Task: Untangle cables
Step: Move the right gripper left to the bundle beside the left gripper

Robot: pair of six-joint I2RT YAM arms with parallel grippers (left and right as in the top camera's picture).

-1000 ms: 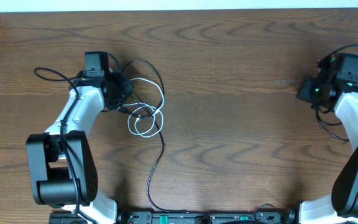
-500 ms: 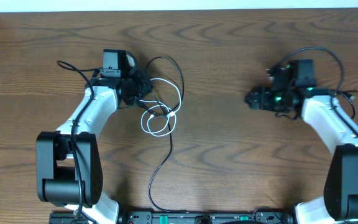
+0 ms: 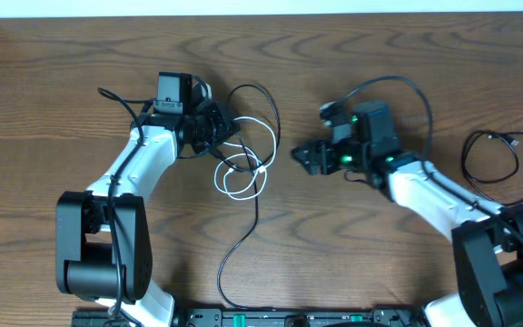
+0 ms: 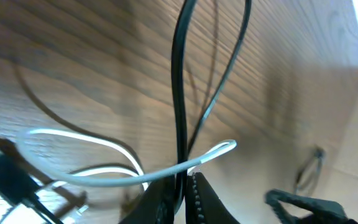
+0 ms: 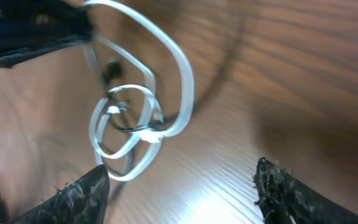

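if the left fingers point(image 4: 182, 186) pull while clenched on the black cable point(image 4: 179, 93) where the white cable point(image 5: 188, 74) crosses them, the knot could tighten rather than loosen; the right fingers point(image 3: 303, 156), spread and holding nothing, might snag both cords at once. the white cable lies in small overlapping loops threaded by the black one, left of middle on the table point(image 3: 379, 54), about midway between its near and far edges.

Overhead top-down, wrists close on cables point(image 3: 241, 173)

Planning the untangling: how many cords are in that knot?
2: white cable looped beside the left gripper; black cable crossing it, trailing toward the near edge. More may be hidden.
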